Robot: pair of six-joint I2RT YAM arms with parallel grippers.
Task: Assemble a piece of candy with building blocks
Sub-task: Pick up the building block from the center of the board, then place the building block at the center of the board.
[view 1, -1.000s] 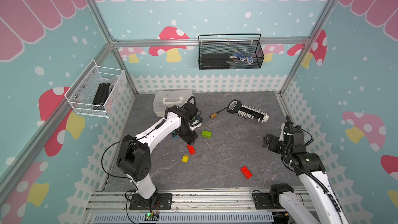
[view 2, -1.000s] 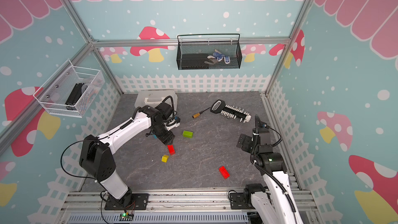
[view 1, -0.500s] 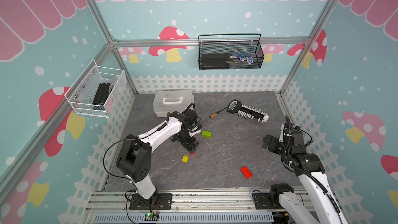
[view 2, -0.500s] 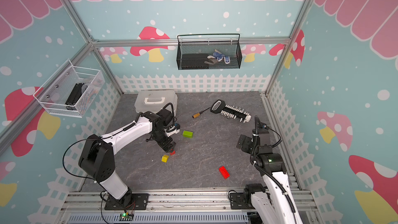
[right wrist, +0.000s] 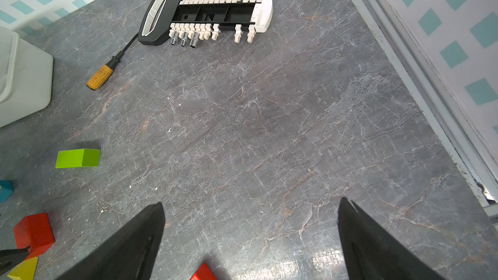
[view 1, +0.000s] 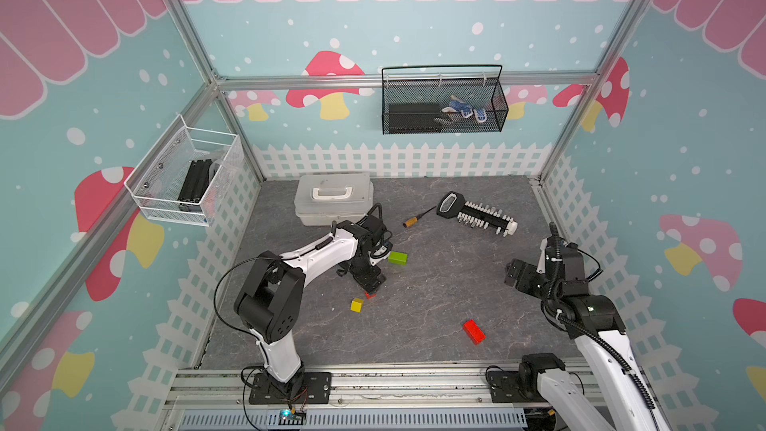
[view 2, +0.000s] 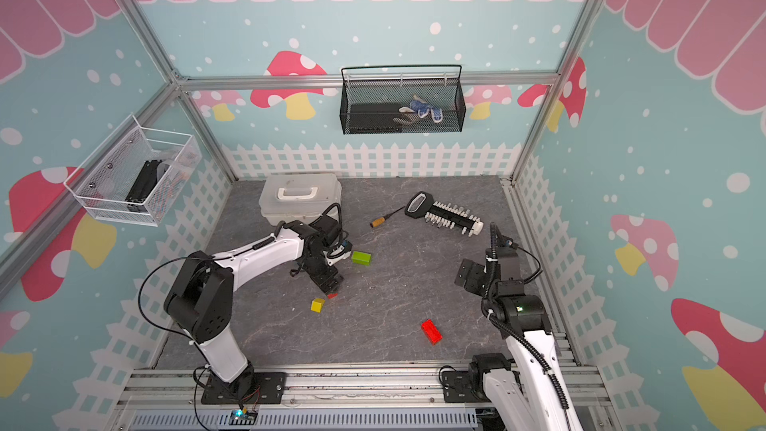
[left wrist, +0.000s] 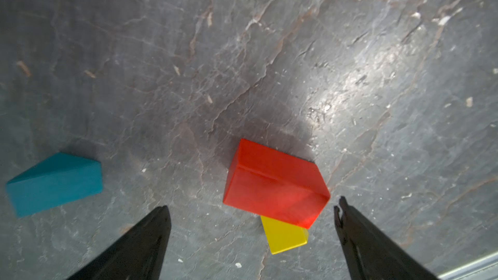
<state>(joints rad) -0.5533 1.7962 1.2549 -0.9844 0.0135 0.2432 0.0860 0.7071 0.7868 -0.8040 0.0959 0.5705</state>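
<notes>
Presently we find five loose blocks on the worktop (view 1: 435, 284); no candy is assembled. The left arm (view 1: 315, 250) reaches over the middle-left ground, and the right arm (view 1: 580, 308) stands off on its own side.

The left fingers (left wrist: 140, 243) are spread wide and hold nothing, poised just above a red bar (left wrist: 275, 184). The right fingers (right wrist: 129, 243) are likewise wide and empty.

The red bar sits between the left fingertips, off-centre toward one. Its long axis slants roughly across the gap, so we judge a grip would span its length unless the wrist turns.

A second red bar (view 1: 473, 331) lies well apart, nearer the right arm. The green bar (view 1: 397, 258) and the blue wedge (left wrist: 56, 181) lie near the left arm. The yellow piece (left wrist: 285, 235) sits just beside the red bar; contact we cannot confirm.
</notes>
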